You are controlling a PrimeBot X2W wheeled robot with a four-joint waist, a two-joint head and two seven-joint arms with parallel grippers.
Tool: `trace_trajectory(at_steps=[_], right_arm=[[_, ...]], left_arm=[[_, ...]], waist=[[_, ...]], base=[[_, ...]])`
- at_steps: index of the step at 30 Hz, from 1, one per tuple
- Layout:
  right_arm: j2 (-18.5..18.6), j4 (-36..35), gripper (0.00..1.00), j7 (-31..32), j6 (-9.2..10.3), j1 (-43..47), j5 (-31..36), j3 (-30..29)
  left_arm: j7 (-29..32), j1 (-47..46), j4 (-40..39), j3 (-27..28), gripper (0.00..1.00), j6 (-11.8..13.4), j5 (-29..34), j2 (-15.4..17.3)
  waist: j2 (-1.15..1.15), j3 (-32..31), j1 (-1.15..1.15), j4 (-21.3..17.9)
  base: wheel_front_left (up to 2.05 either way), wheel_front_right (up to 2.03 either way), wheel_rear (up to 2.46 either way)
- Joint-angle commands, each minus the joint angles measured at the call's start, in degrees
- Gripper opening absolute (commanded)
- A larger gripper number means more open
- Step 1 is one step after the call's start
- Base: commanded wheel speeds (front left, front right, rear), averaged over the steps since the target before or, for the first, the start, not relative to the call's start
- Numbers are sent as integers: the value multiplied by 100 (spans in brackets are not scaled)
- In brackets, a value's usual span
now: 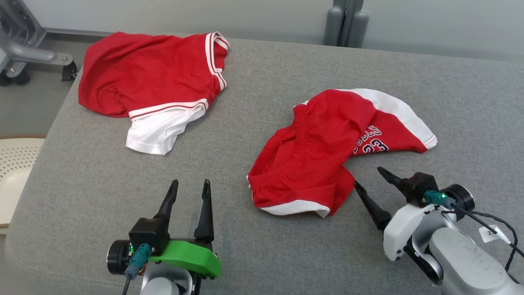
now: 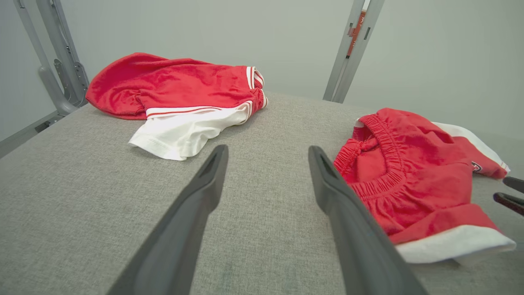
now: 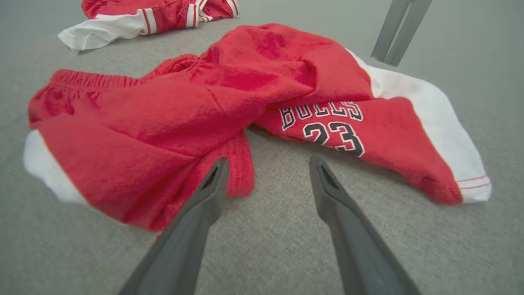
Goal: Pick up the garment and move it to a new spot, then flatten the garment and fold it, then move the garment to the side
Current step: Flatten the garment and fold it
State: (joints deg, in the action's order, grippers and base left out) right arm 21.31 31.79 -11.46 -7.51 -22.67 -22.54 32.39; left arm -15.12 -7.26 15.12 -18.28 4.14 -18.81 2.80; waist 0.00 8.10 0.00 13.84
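A crumpled pair of red shorts [image 1: 327, 151] with white trim and "BULLS 23" print lies right of centre on the grey padded table [image 1: 254, 254]. My right gripper [image 1: 368, 177] stands open just in front of the shorts' near right edge, with nothing between its fingers. In the right wrist view the shorts [image 3: 229, 94] spread out beyond the open gripper [image 3: 268, 161], and the left finger's tip lies against a red fold. My left gripper [image 1: 190, 183] is open and empty, left of the shorts [image 2: 409, 176] and apart from them, as its own view [image 2: 268, 149] confirms.
A second red garment with white striped trim [image 1: 151, 82] lies at the table's far left. A white perforated basket [image 1: 16, 164] sits beyond the left edge. A metal frame on casters [image 1: 24, 49] stands at the far left, and grey posts [image 1: 346, 22] behind.
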Motion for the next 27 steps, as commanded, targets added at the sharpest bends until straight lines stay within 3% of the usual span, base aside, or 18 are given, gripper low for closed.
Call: trace_trajectory(at_steps=[1, 11, 12, 13, 15, 20, 27], right_arm=[[26, -57, 100, 29, 4, 48, 9, 48], [-201, 589, 100, 449, 4, -249, -177, 413], [-226, 683, 77, 439, 4, -295, -187, 430], [-264, 792, 44, 407, 4, -352, -208, 445], [-307, 952, 0, 345, 4, -434, -233, 455], [-304, 1173, 0, 78, 5, -439, -337, 134], [-221, 1100, 0, -179, 5, -50, -154, -1153]], left_arm=[[-5, 41, 16, 8, 100, -32, 47, 17], [-5, 20, 83, -23, 100, -61, 50, 17], [-5, 21, 81, -19, 100, -60, 47, 17], [-5, 22, 77, -11, 100, -56, 44, 17], [-5, 33, 73, 8, 100, -39, 39, 17], [-5, 118, 57, 78, 100, 0, 33, 16], [-5, 200, 6, 114, 100, -7, 1, 17]], waist=[[0, -60, 0, -49], [0, -13, 0, 367], [0, -7, 0, 390], [0, -1, 0, 414], [0, -4, 0, 434], [0, -83, 0, 313], [0, -218, 0, -201]], base=[[0, 0, 0], [0, 0, 0], [0, 0, 0], [0, 0, 0], [0, 0, 0], [0, 0, 0], [0, 0, 0]])
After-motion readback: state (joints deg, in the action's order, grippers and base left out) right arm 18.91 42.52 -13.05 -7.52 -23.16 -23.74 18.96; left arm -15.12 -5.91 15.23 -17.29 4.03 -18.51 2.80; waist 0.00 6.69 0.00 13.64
